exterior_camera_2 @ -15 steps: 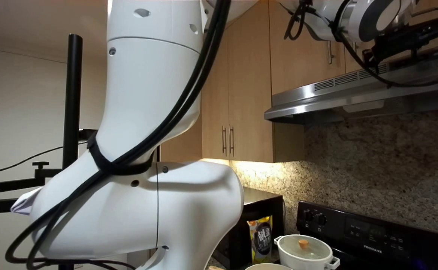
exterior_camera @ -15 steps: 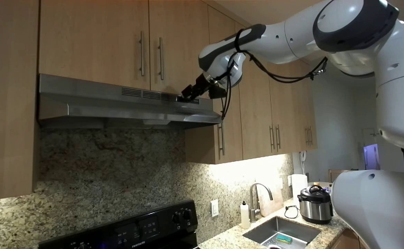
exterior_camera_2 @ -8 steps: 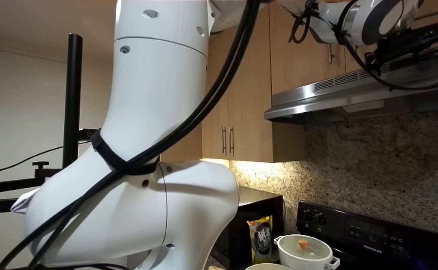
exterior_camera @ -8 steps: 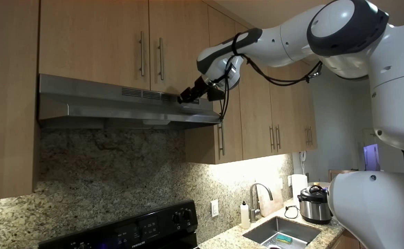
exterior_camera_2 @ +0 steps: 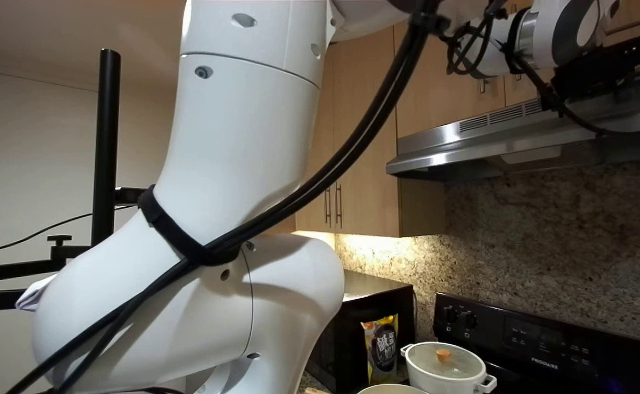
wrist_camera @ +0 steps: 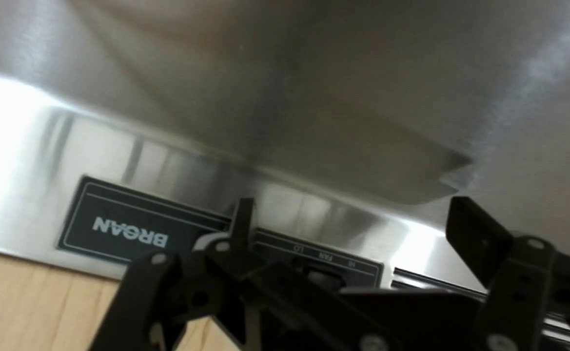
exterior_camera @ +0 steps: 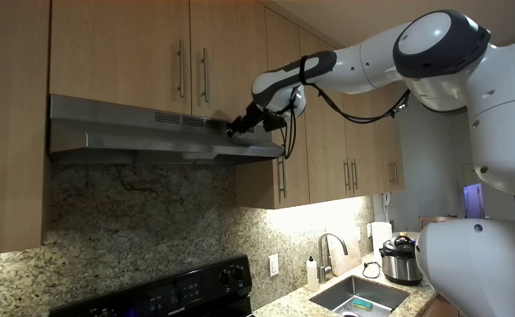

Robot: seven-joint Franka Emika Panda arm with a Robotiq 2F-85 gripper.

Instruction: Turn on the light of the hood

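Note:
The steel hood (exterior_camera: 151,134) hangs under wooden cabinets; it also shows in an exterior view (exterior_camera_2: 462,150) and in the wrist view (wrist_camera: 265,87). Its light cover (exterior_camera: 199,155) underneath looks unlit. In the wrist view the black control panel (wrist_camera: 128,229) reads BROAN and shows a fan switch (wrist_camera: 324,279) marked LO and HI. The panel's middle is hidden behind a finger (wrist_camera: 243,222); no light marking shows. My gripper (wrist_camera: 355,219) is open and empty, its fingers apart in front of the hood's face. In an exterior view the gripper (exterior_camera: 231,130) is close to the panel; contact cannot be told.
Cabinet doors with bar handles (exterior_camera: 205,75) are above the hood. Vent slots (exterior_camera: 180,119) lie beside the panel. Below are the black stove (exterior_camera: 178,290), the sink (exterior_camera: 358,293) and a white pot (exterior_camera_2: 445,366). Arm cables (exterior_camera: 290,132) hang near the hood's corner.
The arm has moved down a little, and the gripper's tip now sits slightly lower in front of the hood. The hood's light cover looks the same.

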